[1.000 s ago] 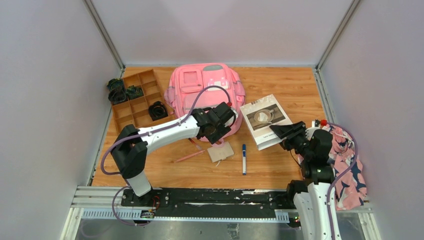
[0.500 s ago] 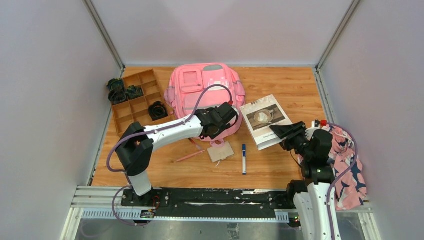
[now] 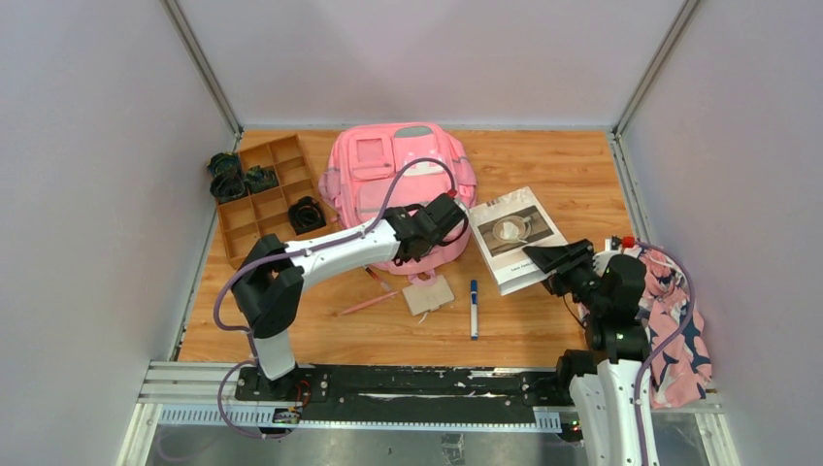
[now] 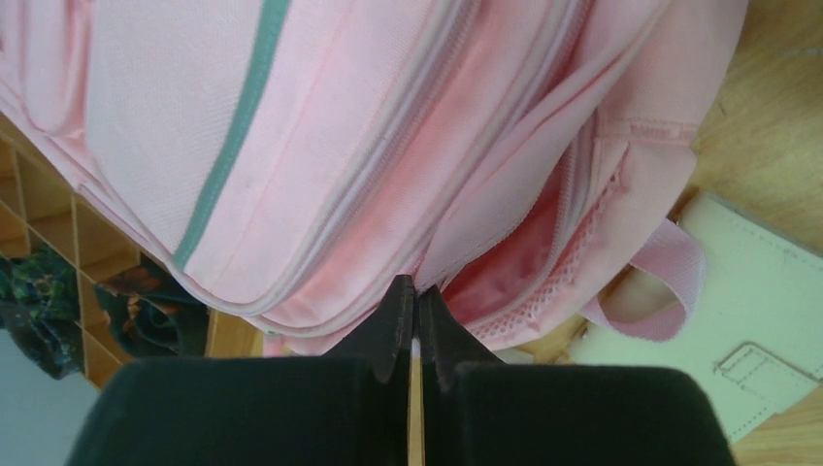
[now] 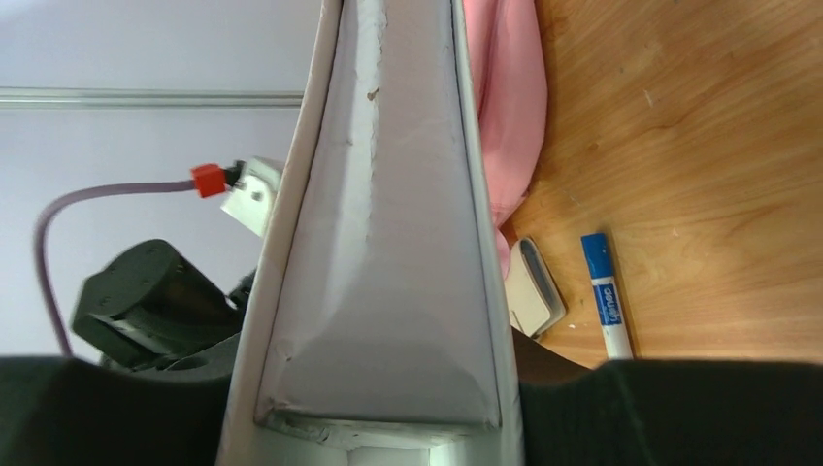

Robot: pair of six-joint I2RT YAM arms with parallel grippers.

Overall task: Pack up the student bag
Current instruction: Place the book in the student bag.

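The pink student bag [image 3: 388,165] lies flat at the back middle of the table, its zipped opening gaping along the near edge [image 4: 524,262]. My left gripper [image 3: 452,208] is at that edge. Its tips [image 4: 415,291] are shut together on the fabric lip of the opening. A white book [image 3: 512,231] with a photo cover is held up to the right of the bag. My right gripper [image 3: 545,259] is shut on its near edge. In the right wrist view the book [image 5: 388,223] fills the space between the jaws.
A beige wallet [image 3: 428,293], a blue marker [image 3: 474,308] and a pink pencil [image 3: 369,303] lie in front of the bag. A brown divided tray [image 3: 254,199] with dark items stands at the left. Floral cloth [image 3: 679,335] lies at the right edge.
My left gripper has moved slightly away at the bag's near edge and has closed there. The right arm with the book has barely shifted.
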